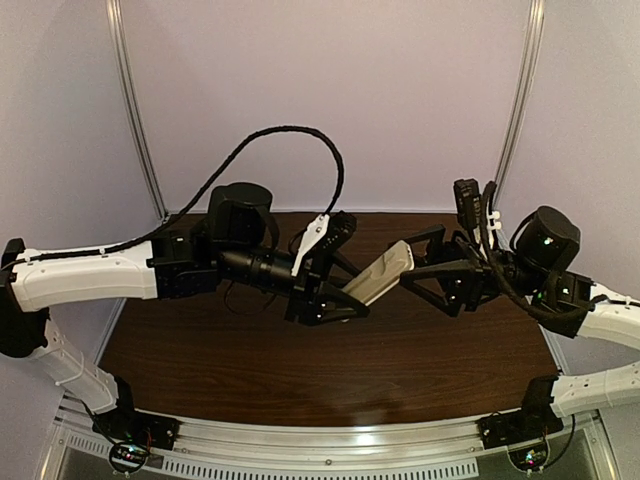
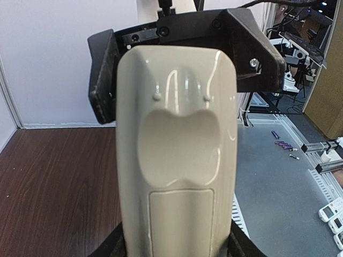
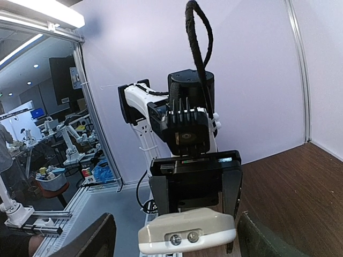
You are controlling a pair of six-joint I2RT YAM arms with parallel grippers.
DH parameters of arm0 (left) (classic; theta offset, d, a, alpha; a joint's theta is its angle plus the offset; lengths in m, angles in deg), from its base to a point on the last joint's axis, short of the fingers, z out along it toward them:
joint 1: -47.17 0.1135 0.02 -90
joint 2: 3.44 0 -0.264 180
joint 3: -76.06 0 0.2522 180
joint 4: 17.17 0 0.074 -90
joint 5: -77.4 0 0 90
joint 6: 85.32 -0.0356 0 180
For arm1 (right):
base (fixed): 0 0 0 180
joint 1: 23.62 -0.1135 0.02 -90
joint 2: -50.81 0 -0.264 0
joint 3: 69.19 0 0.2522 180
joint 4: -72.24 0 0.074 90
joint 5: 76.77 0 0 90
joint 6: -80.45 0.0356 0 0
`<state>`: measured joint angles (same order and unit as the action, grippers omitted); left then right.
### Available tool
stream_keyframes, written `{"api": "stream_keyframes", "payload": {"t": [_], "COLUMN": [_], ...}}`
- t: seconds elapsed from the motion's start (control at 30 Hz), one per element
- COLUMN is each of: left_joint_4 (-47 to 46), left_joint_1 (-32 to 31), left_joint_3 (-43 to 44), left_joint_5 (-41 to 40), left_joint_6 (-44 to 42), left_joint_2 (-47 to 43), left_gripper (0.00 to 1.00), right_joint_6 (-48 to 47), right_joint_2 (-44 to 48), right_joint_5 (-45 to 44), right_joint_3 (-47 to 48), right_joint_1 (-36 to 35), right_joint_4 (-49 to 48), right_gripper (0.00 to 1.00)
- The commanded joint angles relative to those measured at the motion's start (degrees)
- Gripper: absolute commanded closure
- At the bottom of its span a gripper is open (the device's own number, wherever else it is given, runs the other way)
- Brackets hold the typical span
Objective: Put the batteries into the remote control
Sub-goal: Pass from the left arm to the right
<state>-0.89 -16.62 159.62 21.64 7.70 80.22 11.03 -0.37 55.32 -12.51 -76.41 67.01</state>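
Observation:
The remote control point(image 1: 385, 272) is held in the air over the table, its pale back side up in the left wrist view point(image 2: 177, 160), with the battery cover point(image 2: 179, 225) in place. My left gripper point(image 1: 335, 295) is shut on its lower end, one finger on each long side. My right gripper point(image 1: 413, 265) is open around the far tip of the remote control point(image 3: 187, 230), where two small LEDs show. Its fingers point(image 3: 99, 238) stand clear of the tip on both sides. Small purple batteries are in view at the right of the left wrist view.
The dark wooden table point(image 1: 250, 350) lies below both arms. A black cable point(image 1: 300, 135) loops above the left arm. Beyond the table's right edge, on a grey table top, lie small purple batteries point(image 2: 282, 143) and white remotes point(image 2: 332, 210).

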Motion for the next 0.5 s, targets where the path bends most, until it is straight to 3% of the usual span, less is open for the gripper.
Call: {"api": "stream_keyframes", "payload": {"t": [0.0,0.47], "left_joint_4": [-6.12,-10.39], "left_joint_1": [0.95,1.78], "left_joint_3": [-0.96,-1.90], "left_joint_5": [2.37,8.07], "left_joint_6": [2.98,7.00], "left_joint_2": [0.34,1.83], "left_gripper": [0.66,0.66], "right_joint_6": [-3.72,-6.24], "right_joint_2": [0.26,-2.05], "right_joint_5": [-4.02,-3.99], "right_joint_3": [1.86,3.82], "right_joint_1": [-1.02,-1.98], "right_joint_4": [2.62,2.71], "right_gripper": [0.22,0.27]}}
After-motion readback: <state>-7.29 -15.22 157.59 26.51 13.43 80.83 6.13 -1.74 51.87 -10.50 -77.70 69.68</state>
